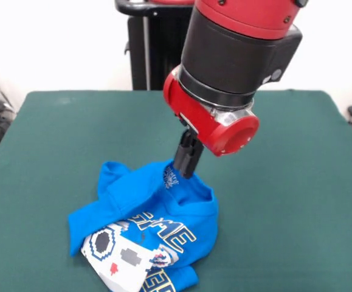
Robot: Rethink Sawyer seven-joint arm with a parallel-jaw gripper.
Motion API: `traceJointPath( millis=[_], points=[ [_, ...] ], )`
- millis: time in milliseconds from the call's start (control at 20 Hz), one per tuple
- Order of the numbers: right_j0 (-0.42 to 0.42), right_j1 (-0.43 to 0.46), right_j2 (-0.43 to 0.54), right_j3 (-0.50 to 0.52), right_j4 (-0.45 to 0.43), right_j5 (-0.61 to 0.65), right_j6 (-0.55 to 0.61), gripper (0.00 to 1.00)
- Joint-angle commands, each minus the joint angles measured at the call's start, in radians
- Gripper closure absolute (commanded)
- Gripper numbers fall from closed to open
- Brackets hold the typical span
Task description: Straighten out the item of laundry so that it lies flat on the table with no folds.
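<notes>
So the blue T-shirt (148, 228) is sitting bunched up on the green table (297, 201), toward the camera-side edge, definitely not flat. Closest to the camera a fold is flipped over, showing the white pixel controller print with the block lettering running crooked just beside it. Behind that, the shirt humps up into a ridge, with a sleeve sticking out on the far left side. At the shirt's far edge the black gripper (186, 163) shows up in front of the collar area; can't tell if it's actually touching the cloth or pinching anything. Above the shirt looms the red and black arm (233, 67).
</notes>
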Motion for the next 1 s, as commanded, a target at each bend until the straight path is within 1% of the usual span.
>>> traceJointPath(
  millis=[50,100,300,400,500,700,1000],
  points=[
    [0.090,0.067,-0.114,0.151,-0.115,-0.060,0.149,1.00],
    [0.091,0.068,-0.122,0.154,-0.115,-0.080,0.136,0.00],
    [0.074,0.055,-0.105,0.182,-0.072,-0.079,0.135,0.00],
    [0.049,0.046,-0.076,0.211,-0.005,-0.056,0.139,0.00],
    [0.040,0.042,-0.064,0.236,0.028,-0.072,0.145,0.00],
    [0.014,0.049,-0.032,0.275,0.082,-0.133,0.117,0.00],
    [-0.004,0.053,-0.019,0.339,0.132,-0.185,0.071,0.00]
  ],
)
